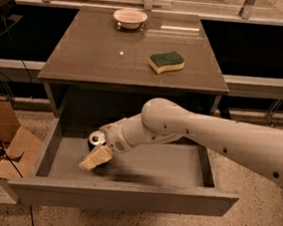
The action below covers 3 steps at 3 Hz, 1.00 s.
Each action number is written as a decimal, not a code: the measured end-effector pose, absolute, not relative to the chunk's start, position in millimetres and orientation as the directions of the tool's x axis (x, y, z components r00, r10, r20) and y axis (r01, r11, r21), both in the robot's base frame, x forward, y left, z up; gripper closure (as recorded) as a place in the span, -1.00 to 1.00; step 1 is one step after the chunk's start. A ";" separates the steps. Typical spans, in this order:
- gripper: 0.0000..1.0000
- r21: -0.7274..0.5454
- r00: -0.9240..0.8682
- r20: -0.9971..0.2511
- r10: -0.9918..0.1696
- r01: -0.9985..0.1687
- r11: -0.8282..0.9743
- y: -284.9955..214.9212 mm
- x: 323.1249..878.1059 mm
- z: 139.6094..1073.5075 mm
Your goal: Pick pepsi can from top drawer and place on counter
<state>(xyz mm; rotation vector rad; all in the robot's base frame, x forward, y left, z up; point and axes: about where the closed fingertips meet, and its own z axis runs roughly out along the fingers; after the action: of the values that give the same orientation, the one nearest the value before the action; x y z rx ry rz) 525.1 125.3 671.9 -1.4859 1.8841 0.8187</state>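
The pepsi can (97,139) stands upright in the left part of the open top drawer (123,194). Only its silver top and a little of its dark side show. My gripper (96,158) reaches down into the drawer from the right and sits right at the can, covering its front and lower part. Whether it touches the can cannot be told. The white arm (204,136) crosses the drawer's right half. The grey-brown counter (97,55) is above the drawer.
A small white bowl (130,18) stands at the counter's back edge. A green and yellow sponge (166,61) lies on its right side. An open cardboard box (3,146) with clutter sits on the floor to the left of the drawer.
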 end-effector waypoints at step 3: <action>0.77 0.146 -0.273 -0.826 -0.493 -0.949 0.281 92.4 538.6 719.4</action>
<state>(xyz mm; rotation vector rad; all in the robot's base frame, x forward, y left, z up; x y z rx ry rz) 538.6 92.4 719.4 -1.2952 1.8850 0.8713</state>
